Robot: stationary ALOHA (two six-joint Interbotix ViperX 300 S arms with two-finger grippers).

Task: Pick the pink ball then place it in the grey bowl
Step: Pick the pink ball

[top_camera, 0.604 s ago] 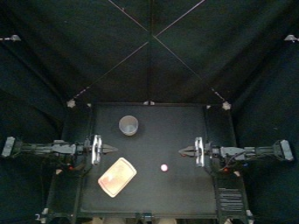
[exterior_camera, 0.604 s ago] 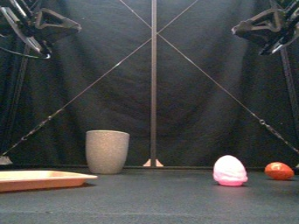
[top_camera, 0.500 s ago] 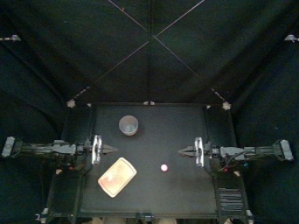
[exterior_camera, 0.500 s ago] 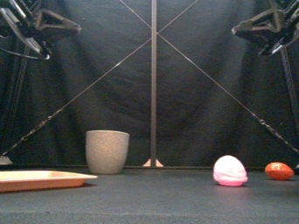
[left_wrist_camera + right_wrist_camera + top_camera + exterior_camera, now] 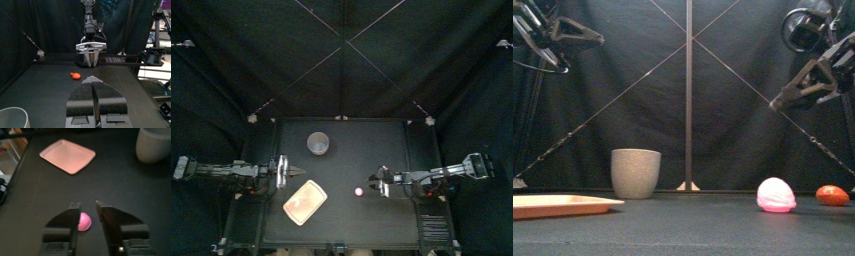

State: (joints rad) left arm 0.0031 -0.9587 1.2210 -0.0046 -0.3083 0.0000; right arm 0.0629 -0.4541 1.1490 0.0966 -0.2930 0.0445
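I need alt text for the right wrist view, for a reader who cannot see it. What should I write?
The right tool, its jaws open, hovers over a pink ball on the black table; the ball shows in the gap between the jaws. Farther off are a flat pink tray and a grey cup.

Table tally came to four loose things, and no kind showed twice.
- Pink ball [image 5: 776,195]: one, seen at lower right of the front view.
- Small red toy [image 5: 831,195]: one, low at that view's right edge.
- Grey bowl [image 5: 636,172]: one, a tall cup that stood left of centre.
- Pink tray [image 5: 560,205]: one, in the lower left corner.

Toys together made two.

Grippers numbered two. The left gripper [image 5: 289,172] was at the left of the top view and the right gripper [image 5: 376,183] just right of centre. Each had two jaws.
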